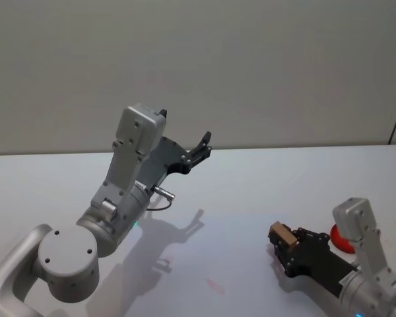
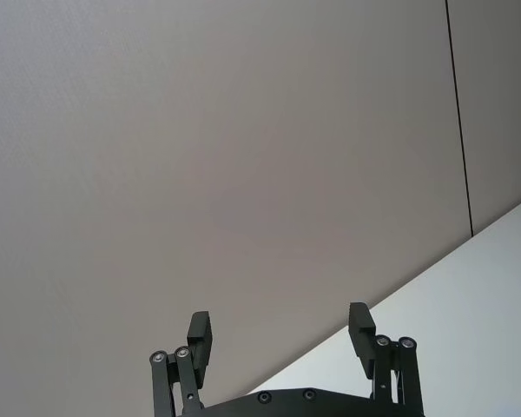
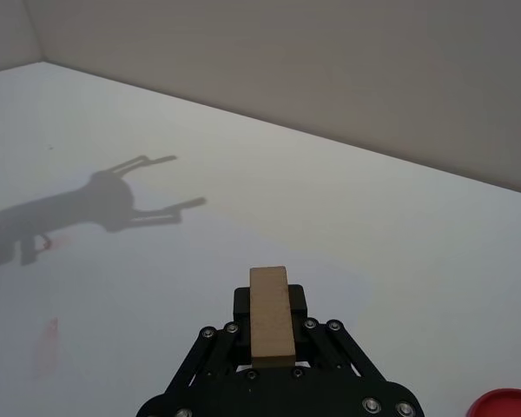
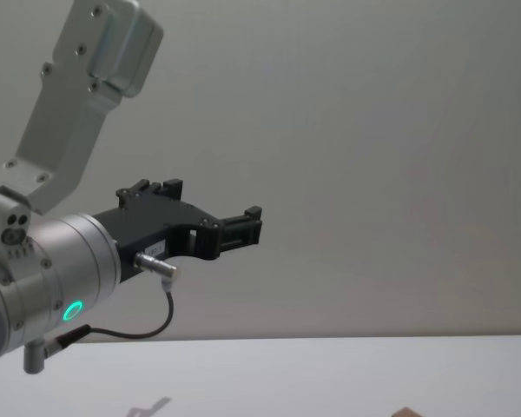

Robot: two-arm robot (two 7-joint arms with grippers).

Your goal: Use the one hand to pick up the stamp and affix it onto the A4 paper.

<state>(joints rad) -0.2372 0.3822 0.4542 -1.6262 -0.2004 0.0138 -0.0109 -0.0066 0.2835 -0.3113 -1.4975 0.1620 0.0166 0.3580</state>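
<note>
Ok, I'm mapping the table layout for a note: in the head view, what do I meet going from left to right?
left gripper → stamp → red disc

A plain, matte grey-beige wall [image 1: 264,66] stood behind the worktop [image 1: 270,185], evenly lit from edge to edge. Toward the right, a thin dark vertical seam [image 2: 458,113] ran down the wall to the line where it met the worktop. That joint was straight and level. The worktop was white and smooth, with a dull sheen. A hard-edged grey shadow [image 3: 95,195] lay across it left of the middle, well out from the wall. Nearer the front, a few faint reddish smudges [image 3: 48,334] marked the surface.
</note>
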